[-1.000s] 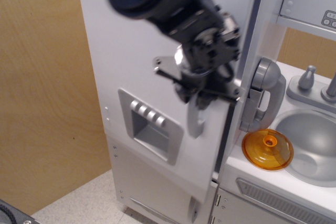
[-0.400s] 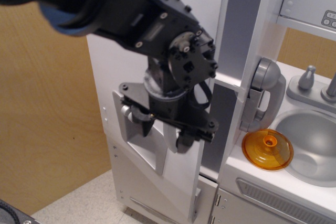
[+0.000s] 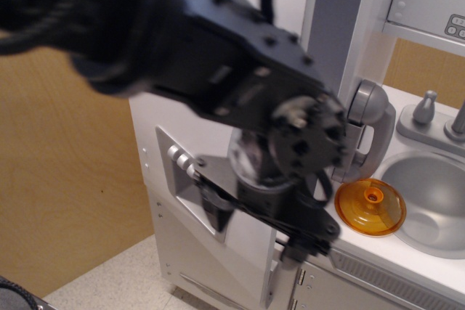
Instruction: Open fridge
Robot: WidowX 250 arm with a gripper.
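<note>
The fridge (image 3: 182, 179) stands at the left of the toy kitchen, its big door swung partly outward so that a grey strip of the interior shows along the top right; the dispenser (image 3: 190, 183) recess now faces left. The task looks well along, though the door is not fully wide.

The main risk I see is the arm's own bulk. It fills the middle of the view, blurred, and sits close to the door's free edge. If the arm drags back toward the cabinet, it could push the door shut again. If it swings rightward, it could knock the grey phone (image 3: 367, 132) hanging on the side panel, or sweep the orange lid (image 3: 370, 207) off the bench (image 3: 407, 263) beside the sink (image 3: 432, 201).

The pincer (image 3: 280, 215) hangs low in front of the door's edge, seen from its back. Whether it is apart or closed I cannot tell, and the handle is hidden behind it, so I cannot say whether it grips anything.
</note>
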